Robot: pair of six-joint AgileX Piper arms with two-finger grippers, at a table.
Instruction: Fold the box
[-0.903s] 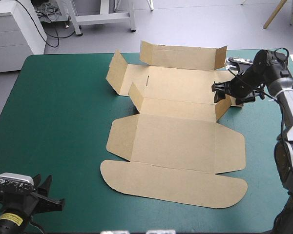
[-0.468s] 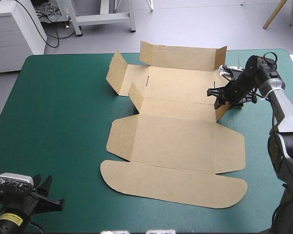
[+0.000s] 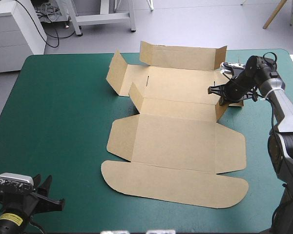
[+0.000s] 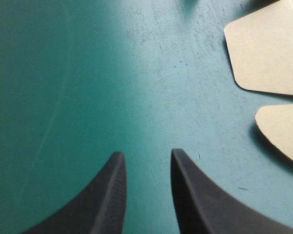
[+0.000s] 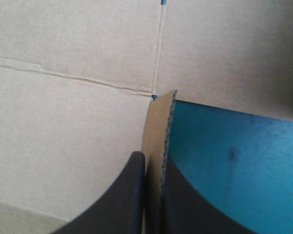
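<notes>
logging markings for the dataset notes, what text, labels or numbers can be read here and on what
No text can be read.
The box: plain brown board, no print in any view.
A yellow label on the left arm: dark print, too small to read.

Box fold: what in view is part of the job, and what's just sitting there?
In the job:
box, far walls partly raised
right pincer, shut on a side flap

Not in it:
left pincer, open, off the box
teal-green cover
</notes>
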